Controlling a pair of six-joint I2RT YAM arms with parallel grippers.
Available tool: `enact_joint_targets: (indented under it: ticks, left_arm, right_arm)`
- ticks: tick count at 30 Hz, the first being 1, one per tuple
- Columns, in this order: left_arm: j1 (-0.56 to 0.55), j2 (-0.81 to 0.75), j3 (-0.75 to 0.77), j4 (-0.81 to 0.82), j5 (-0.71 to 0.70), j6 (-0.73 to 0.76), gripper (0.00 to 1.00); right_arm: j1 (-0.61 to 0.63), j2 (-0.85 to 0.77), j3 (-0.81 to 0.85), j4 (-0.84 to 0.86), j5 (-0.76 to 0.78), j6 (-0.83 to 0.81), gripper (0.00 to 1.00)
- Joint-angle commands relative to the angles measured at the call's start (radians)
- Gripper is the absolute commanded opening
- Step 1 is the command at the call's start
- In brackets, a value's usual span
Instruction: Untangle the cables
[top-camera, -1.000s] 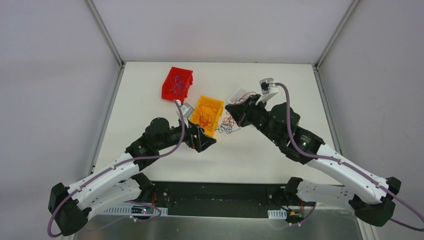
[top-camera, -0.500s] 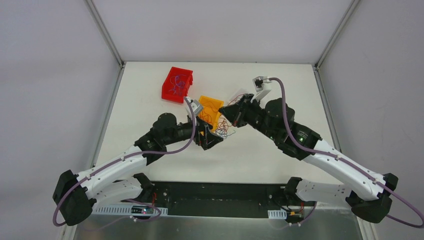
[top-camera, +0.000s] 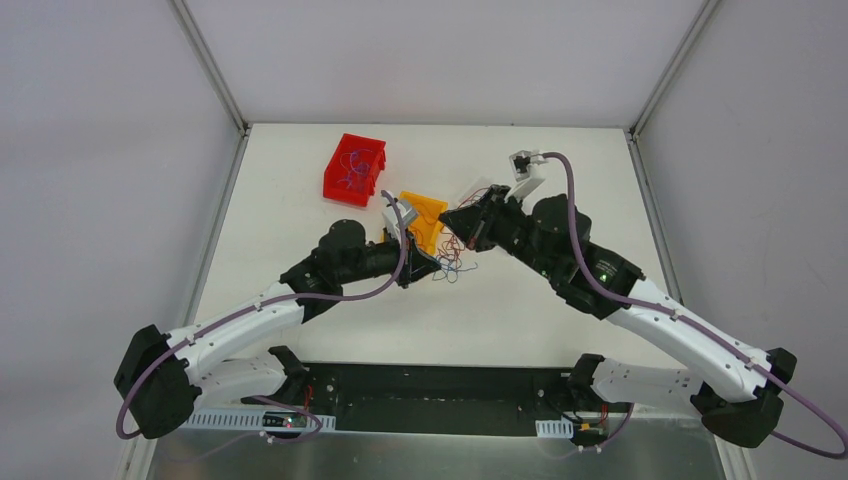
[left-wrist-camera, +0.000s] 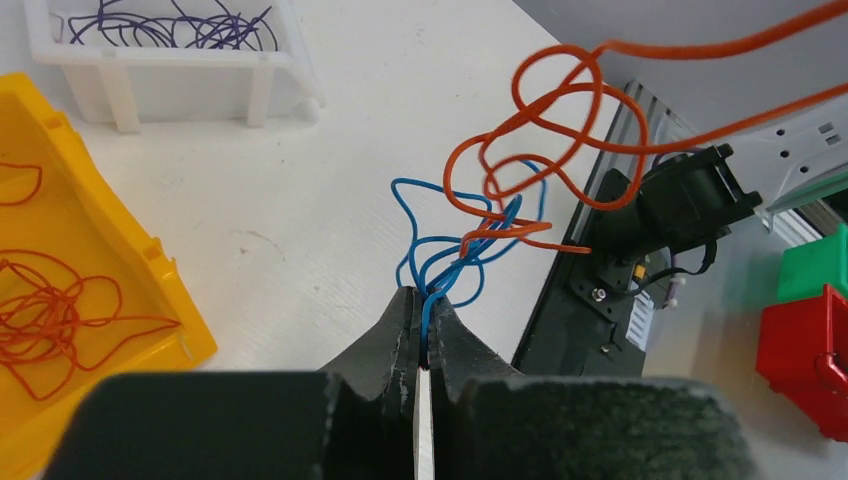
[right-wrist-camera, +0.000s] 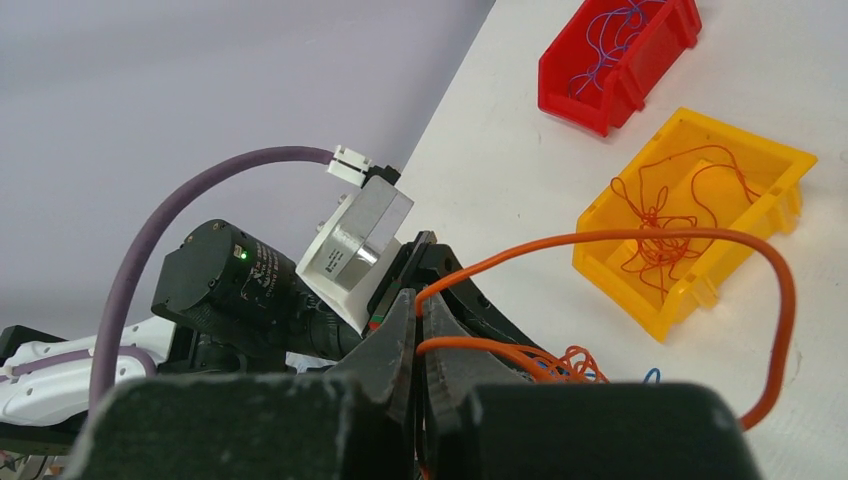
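A small tangle of blue and orange cables (top-camera: 455, 255) hangs between my two grippers, just right of the yellow bin (top-camera: 428, 208). My left gripper (top-camera: 427, 268) is shut on a blue cable (left-wrist-camera: 440, 255), pinched between its tips (left-wrist-camera: 427, 296). Orange loops (left-wrist-camera: 520, 150) knot into the blue strands above the table. My right gripper (top-camera: 457, 222) is shut on an orange cable (right-wrist-camera: 650, 236), which leaves its tips (right-wrist-camera: 415, 300) and arcs wide to the right. More orange coils (right-wrist-camera: 565, 362) bunch just beyond its fingers.
A red bin (top-camera: 355, 168) at the back left holds purple and blue wires. The yellow bin (left-wrist-camera: 150, 260) holds orange wires. A white bin (top-camera: 478, 188) with dark wires sits behind the right gripper. Red and green bins (left-wrist-camera: 800, 345) stand beyond the table's near edge.
My left gripper has moved right to the tangle and shut on the blue cable. The right arm has shifted slightly left, still holding the orange cable.
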Motion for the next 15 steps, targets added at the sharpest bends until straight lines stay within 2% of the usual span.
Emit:
enact_joint_targets:
  ticks: [1, 4, 10, 12, 15]
  left_arm:
    - [-0.01, -0.016, 0.042, -0.026, -0.041, 0.017, 0.0]
    - [-0.01, -0.045, 0.034, -0.115, -0.092, 0.025, 0.0]
    - [-0.009, -0.156, -0.039, -0.252, -0.263, 0.013, 0.0]
    - [-0.009, -0.188, -0.063, -0.286, -0.341, -0.01, 0.0]
    - [0.001, -0.197, -0.055, -0.418, -0.503, -0.071, 0.0]
  right_arm:
    - [-0.009, -0.021, 0.031, 0.036, 0.01, 0.008, 0.0]
    - [-0.015, -0.048, 0.012, 0.022, 0.048, -0.014, 0.0]
    - [-0.039, -0.156, 0.027, -0.116, 0.195, -0.153, 0.0]
    - [-0.044, -0.202, 0.045, -0.166, 0.274, -0.212, 0.0]
    - [-0.045, -0.264, 0.064, -0.222, 0.38, -0.292, 0.0]
